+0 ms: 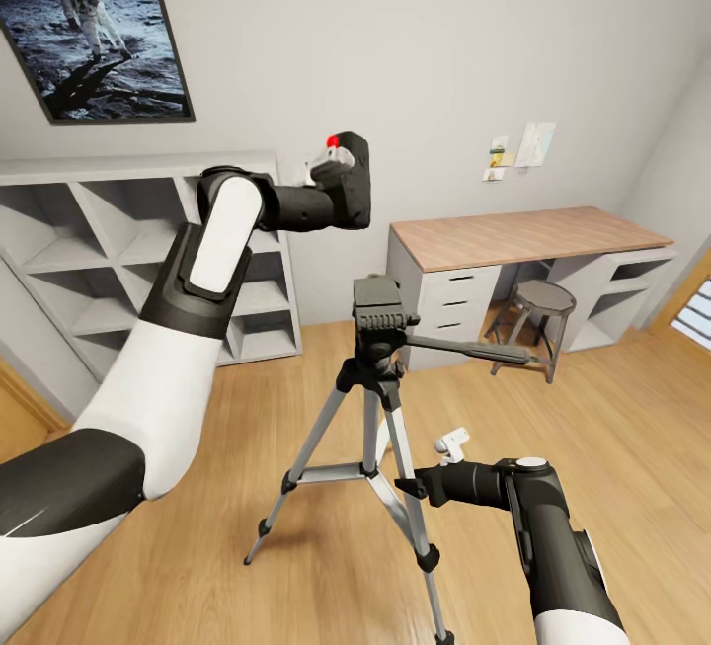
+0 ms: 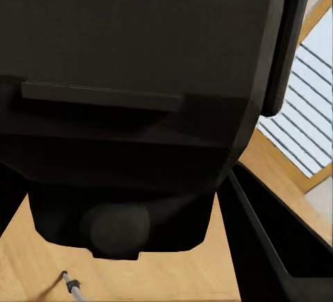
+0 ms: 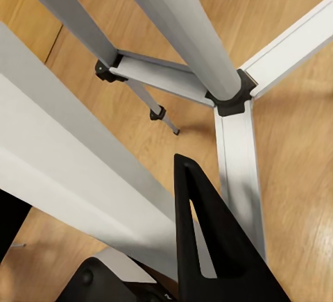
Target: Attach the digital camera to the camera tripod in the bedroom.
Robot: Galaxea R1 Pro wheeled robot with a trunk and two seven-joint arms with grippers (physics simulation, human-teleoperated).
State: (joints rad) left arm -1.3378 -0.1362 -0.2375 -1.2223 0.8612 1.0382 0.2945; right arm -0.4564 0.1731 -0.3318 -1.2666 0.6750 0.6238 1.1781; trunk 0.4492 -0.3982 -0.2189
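bedroom: light wood floor (image 1: 612, 447), white walls, desk (image 1: 523, 235) | digital camera (image 1: 348, 176) clamped in left gripper (image 1: 336, 166), above and apart from camera tripod (image 1: 380, 398) head | right gripper (image 1: 415, 487) closed around a tripod leg

left claw (image 1: 341, 181) holds digital camera (image 1: 348, 171) | above camera tripod (image 1: 380, 368)
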